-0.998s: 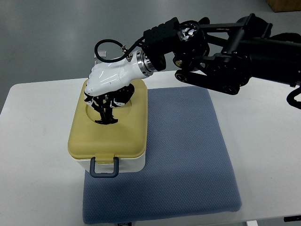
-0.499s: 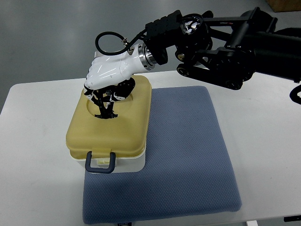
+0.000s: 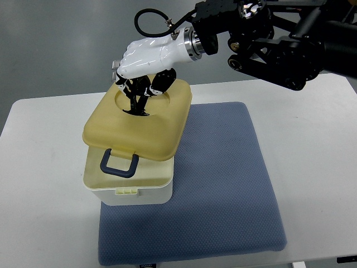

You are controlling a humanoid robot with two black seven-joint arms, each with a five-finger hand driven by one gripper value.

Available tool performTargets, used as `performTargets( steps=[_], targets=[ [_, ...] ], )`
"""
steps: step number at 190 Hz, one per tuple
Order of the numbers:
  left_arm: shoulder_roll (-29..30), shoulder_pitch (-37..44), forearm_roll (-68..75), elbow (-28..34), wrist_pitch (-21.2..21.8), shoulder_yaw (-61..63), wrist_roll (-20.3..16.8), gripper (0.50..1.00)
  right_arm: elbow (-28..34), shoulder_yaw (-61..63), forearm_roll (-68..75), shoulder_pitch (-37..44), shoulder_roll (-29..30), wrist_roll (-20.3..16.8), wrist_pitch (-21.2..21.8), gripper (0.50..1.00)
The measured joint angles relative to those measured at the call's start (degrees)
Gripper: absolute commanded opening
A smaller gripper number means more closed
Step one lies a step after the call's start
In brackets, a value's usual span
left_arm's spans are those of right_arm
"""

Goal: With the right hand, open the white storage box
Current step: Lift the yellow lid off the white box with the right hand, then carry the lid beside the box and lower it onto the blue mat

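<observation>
The white storage box (image 3: 129,187) stands on the far-left corner of a blue mat (image 3: 223,184), which lies on the white surface (image 3: 44,184). Its yellow lid (image 3: 139,125) is already off the rim, hovering tilted above the open base with its dark blue latch handle (image 3: 119,163) hanging at the near edge. The right robot hand (image 3: 142,61) has its fingers (image 3: 136,95) curled into the round recess on top of the lid, gripping it there. Opening looks mostly done; what remains is probably carrying the lid clear and setting it down. The box's long axis runs from the near side away toward the far edge, latch end nearest. Only 1 arm is in view.
</observation>
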Motion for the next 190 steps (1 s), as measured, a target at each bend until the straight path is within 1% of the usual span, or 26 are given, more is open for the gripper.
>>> performTargets(
  steps=[49,85,100,155,190],
  targets=[
    [0.0,0.0,0.0,0.0,0.0,0.0,0.0,1.000,-3.9,0.0,0.1,-0.6,-1.4,0.1,-0.1,0.500],
    [0.0,0.0,0.0,0.0,0.0,0.0,0.0,1.000,-8.5,0.1,0.2,-1.7,-1.6,0.2,-0.9,0.500],
    [0.0,0.0,0.0,0.0,0.0,0.0,0.0,1.000,-10.0,0.1,0.5,-2.0,-2.7,0.2,-1.1,0.500],
    [0.0,0.0,0.0,0.0,0.0,0.0,0.0,1.000,-13.0,0.0,1.4,-5.3,-6.5,0.3,-1.2,0.500],
    [0.0,0.0,0.0,0.0,0.0,0.0,0.0,1.000,-13.5,-0.1,1.4,-7.3,-8.6,0.3,-1.2,0.500]
  ],
)
